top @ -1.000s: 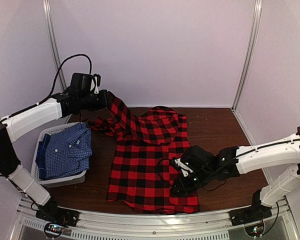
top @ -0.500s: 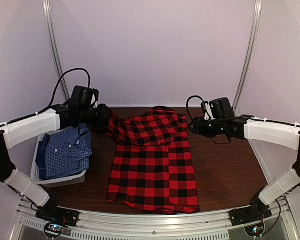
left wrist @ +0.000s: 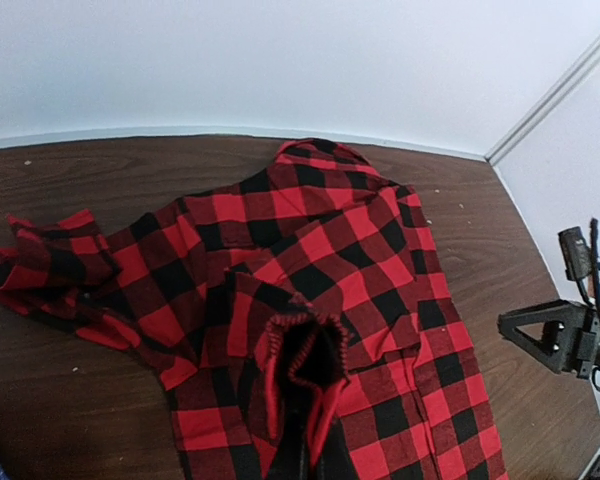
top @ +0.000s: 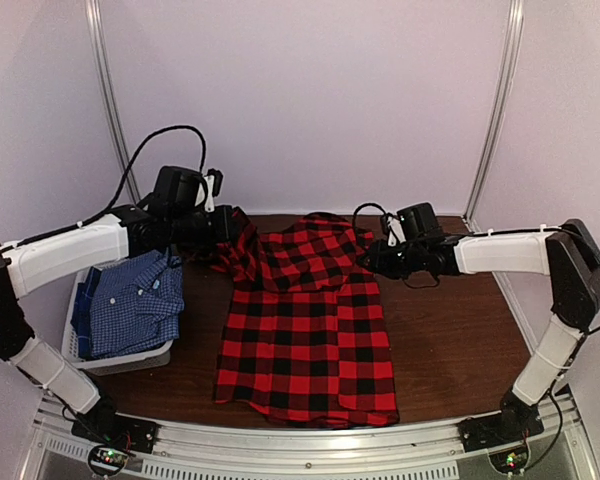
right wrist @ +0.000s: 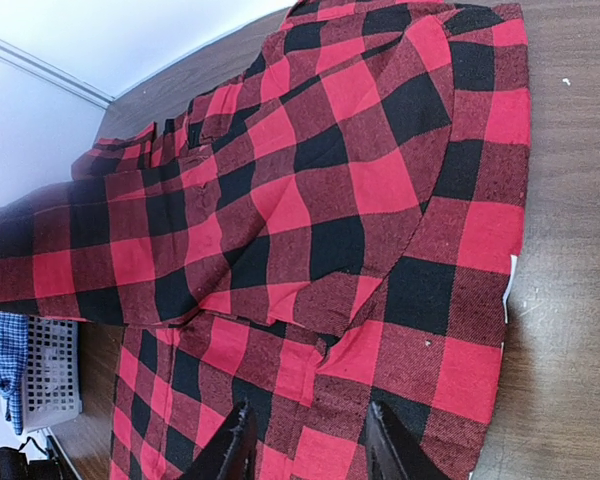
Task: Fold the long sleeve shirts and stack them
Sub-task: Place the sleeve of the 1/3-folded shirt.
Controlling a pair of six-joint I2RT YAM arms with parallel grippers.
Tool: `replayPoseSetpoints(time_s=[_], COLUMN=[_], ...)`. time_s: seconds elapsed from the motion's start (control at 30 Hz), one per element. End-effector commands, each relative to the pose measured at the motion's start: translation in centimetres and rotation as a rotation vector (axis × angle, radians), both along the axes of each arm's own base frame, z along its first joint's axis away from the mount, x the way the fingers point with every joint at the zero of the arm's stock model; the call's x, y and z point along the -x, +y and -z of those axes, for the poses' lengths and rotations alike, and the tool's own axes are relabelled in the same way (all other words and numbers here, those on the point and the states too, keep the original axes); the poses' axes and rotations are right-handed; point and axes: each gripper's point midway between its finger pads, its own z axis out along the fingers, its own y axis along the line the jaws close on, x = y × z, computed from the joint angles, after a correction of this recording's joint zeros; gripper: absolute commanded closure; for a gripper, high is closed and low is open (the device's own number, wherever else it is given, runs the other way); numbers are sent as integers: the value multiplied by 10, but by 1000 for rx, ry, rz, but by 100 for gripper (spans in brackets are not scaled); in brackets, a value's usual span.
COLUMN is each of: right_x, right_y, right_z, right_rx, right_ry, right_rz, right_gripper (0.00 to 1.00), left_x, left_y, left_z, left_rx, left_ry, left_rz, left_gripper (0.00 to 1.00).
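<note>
The red-and-black plaid long sleeve shirt (top: 305, 320) lies spread on the brown table, collar toward the back wall. My left gripper (top: 230, 228) is shut on its right sleeve, and the cloth (left wrist: 302, 352) bunches up around the jaws, hiding the fingertips. That sleeve drapes over the shirt's upper left. My right gripper (right wrist: 312, 445) hovers open over the shirt's right shoulder area (top: 365, 262), its two black fingers (right wrist: 236, 445) apart with only flat cloth beneath them. The blue-and-white check shirt (top: 132, 300) lies folded in the basket.
A pale grey plastic basket (top: 120, 362) stands at the table's left edge, seen also in the right wrist view as the basket (right wrist: 48, 372). Bare brown table (top: 450, 320) lies right of the plaid shirt. White walls and metal posts close in the back and sides.
My right arm swung from the shirt's front right up to its right shoulder, and its jaws narrowed a little. My left gripper lowered and carried the sleeve rightward over the shirt.
</note>
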Motion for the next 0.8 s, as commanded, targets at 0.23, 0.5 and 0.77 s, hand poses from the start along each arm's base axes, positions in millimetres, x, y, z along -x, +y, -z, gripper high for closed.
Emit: replayPoseSetpoints(time_s=[0.23,0.5,0.77], right_x=[-11,4,19], right_y=[-51,-81,-90], right_z=[-17,-23,-18], right_rx=[-7,-4,20], right_ry=[-66,-86,-82], right_rz=[151,214,219], right_gripper=[62,61,61], left_x=[25,63,104], left_y=[-141,-210,-249], left_z=[-7,34,93], left_rx=[12,4,-58], left_ry=[-102,-60,49], left_rz=[497,712,879], left_gripper=[100,100,100])
